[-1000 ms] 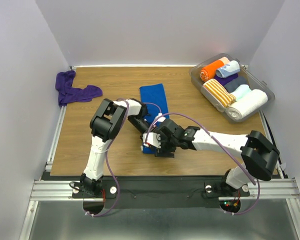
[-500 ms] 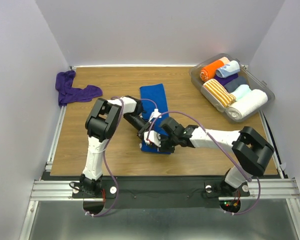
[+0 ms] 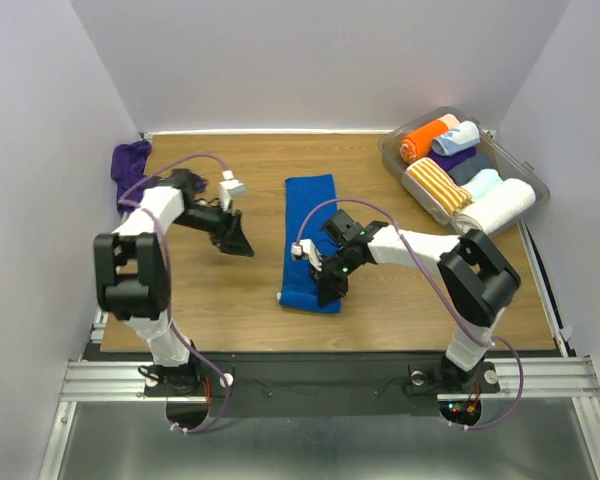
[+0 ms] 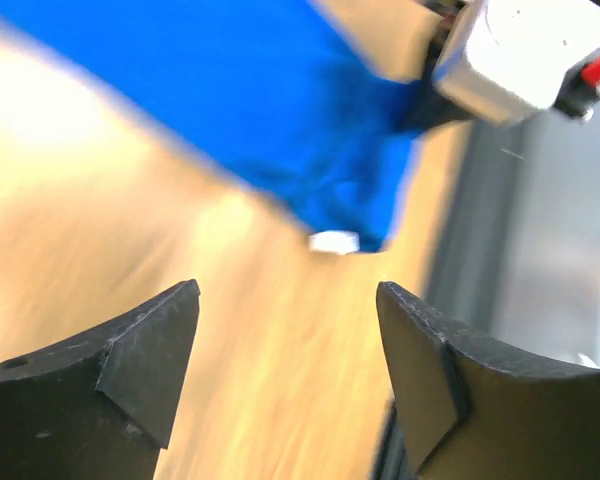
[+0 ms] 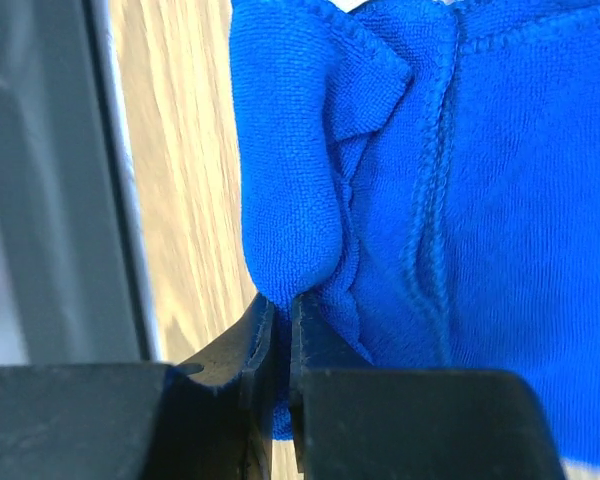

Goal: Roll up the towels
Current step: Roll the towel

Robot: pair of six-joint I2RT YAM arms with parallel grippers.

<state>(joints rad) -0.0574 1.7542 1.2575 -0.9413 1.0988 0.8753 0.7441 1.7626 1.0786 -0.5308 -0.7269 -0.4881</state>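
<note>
Nearest the arms, the right gripper (image 5: 280, 312) is pressed together on a small bunched fold at the near end of the blue towel (image 3: 310, 205); the towel lies as a flat strip in the middle of the table (image 3: 400, 300), near end lumpy, not yet a roll; the bite looks thin, just hem and a pucker, so the cloth could slide out once the wrist turns; the pinch sits toward one side of that end only, so I'd expect a skewed, cone-shaped roll or the free corner dragging flat; that end is not far from the table's front edge, and a pull toward the arms might spill it over; further in, the left gripper (image 3: 234, 240) hangs spread and empty over bare wood, well apart from the strip, so nothing pins it and the whole thing may slide rather than curl; far left corner, the purple towel (image 3: 130, 165) sits crumpled by the wall, probably needs flattening first; far right, the bin (image 3: 390, 158) of other rolls.
</note>
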